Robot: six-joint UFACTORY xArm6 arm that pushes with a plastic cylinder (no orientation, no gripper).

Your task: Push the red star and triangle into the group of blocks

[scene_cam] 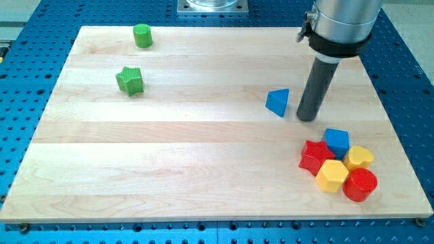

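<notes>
The red star (314, 155) lies at the view's lower right, touching a blue cube (337, 141) and a yellow hexagon (332, 175). A yellow heart (359, 157) and a red cylinder (359, 184) complete that cluster. A blue triangle (277, 102) lies apart, above and to the left of the cluster. My tip (307, 118) rests on the board just right of the blue triangle, with a small gap, and above the red star.
A green cylinder (142, 35) stands near the view's top left and a green star (129, 80) lies below it. The wooden board (203, 169) sits on a blue perforated table (413, 81). The arm's grey body (339, 20) hangs at the top right.
</notes>
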